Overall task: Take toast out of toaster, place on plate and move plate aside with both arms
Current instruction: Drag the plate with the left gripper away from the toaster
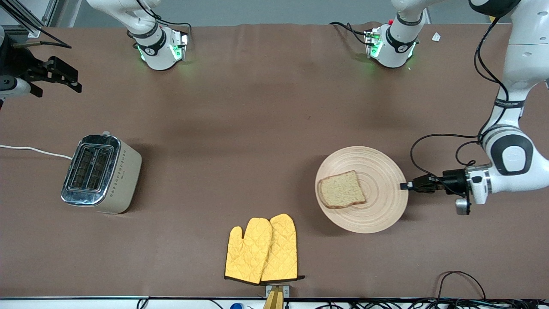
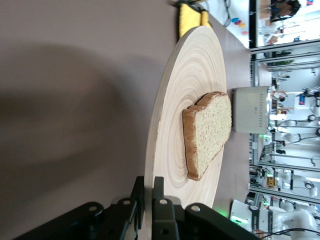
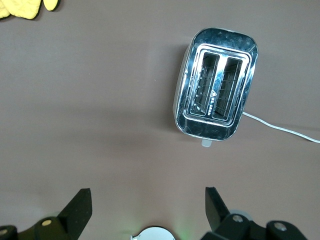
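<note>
Toast [image 1: 342, 189] lies on the plate [image 1: 377, 165]; the toaster [image 1: 101, 174] stands empty. Left hand [image 1: 404, 186] pinches the plate's rim, raising it. Right hand [image 1: 55, 77] waits wide open. Moving aside remains.

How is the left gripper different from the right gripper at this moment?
The left gripper is shut on the plate rim, held up above the table; the right gripper is open, holds nothing and waits above the toaster's end of the table. Both are black, with two fingers.

right arm [image 1: 25, 81] cut off at frame edge, toaster [image 1: 101, 174] cord [image 1: 34, 150] running out of view
</note>
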You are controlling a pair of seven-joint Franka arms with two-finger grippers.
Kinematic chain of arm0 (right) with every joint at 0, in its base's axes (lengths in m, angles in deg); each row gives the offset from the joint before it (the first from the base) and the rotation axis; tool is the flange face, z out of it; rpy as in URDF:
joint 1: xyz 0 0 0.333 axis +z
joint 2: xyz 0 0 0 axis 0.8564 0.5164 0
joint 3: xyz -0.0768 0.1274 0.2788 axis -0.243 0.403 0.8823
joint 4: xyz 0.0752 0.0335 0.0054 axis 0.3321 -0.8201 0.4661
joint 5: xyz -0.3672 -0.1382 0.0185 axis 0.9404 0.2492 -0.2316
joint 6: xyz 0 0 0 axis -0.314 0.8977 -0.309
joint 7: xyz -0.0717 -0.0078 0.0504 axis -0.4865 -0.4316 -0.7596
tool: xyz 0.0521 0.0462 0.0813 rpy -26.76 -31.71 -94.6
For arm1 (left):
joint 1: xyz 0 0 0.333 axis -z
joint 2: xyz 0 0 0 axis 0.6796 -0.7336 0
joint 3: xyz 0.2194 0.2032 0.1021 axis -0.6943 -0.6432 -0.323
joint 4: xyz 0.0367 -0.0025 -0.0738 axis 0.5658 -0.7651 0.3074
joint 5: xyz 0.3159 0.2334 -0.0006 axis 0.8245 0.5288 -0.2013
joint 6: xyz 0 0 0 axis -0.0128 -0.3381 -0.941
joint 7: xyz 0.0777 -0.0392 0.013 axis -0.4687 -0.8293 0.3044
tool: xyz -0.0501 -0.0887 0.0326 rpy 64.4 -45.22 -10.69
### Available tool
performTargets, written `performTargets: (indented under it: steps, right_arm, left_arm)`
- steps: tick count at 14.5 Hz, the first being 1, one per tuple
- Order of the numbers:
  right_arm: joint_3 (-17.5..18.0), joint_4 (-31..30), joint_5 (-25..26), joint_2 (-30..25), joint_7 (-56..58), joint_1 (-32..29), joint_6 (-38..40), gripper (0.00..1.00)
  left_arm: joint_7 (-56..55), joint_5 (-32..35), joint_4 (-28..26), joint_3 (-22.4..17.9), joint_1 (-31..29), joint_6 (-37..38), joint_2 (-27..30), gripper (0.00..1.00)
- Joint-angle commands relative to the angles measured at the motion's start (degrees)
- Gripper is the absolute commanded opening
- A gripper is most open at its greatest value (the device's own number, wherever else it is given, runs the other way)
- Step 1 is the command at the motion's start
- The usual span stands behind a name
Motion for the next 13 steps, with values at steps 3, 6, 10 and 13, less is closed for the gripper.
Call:
performTargets:
  steps: [3,6,10,13]
  right_arm:
    - [0.19,-0.12,0.91,-0.67,-0.83,0.23,0.48,1.00]
    - [0.19,-0.03,0.91,-0.67,-0.74,0.23,0.48,1.00]
    - [0.19,-0.03,0.91,-0.67,-0.83,0.32,0.48,1.00]
    - [0.19,-0.03,0.91,-0.67,-0.83,0.32,0.48,1.00]
  left_arm:
    - [-2.21,2.60,1.53,0.31,-6.33,1.87,-1.32,0.01]
    - [-0.55,3.84,1.97,0.40,-9.67,1.87,-3.08,0.01]
    - [3.51,3.84,1.63,0.40,-12.40,1.95,-5.46,0.01]
    - [3.68,3.84,1.62,0.40,-13.72,4.06,-6.95,0.01]
